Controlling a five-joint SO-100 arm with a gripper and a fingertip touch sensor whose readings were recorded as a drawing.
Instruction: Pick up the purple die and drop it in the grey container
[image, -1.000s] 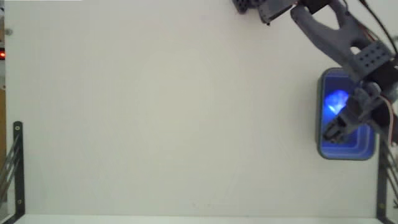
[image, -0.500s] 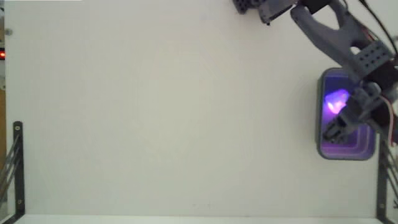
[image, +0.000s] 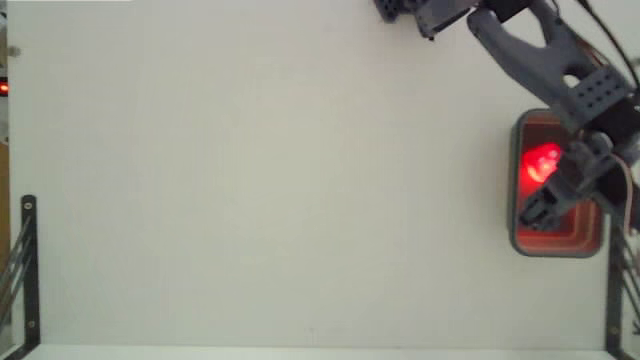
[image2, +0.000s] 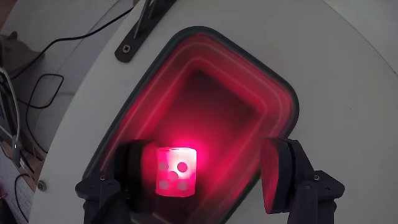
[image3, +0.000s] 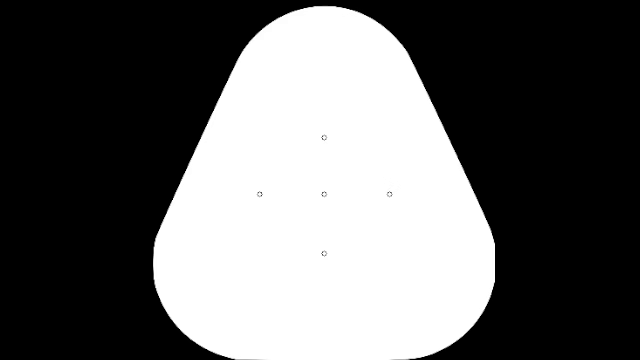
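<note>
Fingers (image2: 277, 177) spread wide apart over the grey container (image2: 283, 93), gripping nothing! Down inside the tub sits the die (image2: 176, 171), glowing red, close beside the left finger in the wrist view. On the fixed view the container (image: 515, 235) sits at the bench's (image: 250, 180) right edge.

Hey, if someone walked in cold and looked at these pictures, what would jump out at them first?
The glowing red die with round pips grabs the eye first; in the wrist view it sits inside the rounded rectangular plastic container, next to one finger of the open gripper, and floods the container's walls with red light. In the fixed view that red glow is the only strong colour, at the right edge of a white table.
</note>
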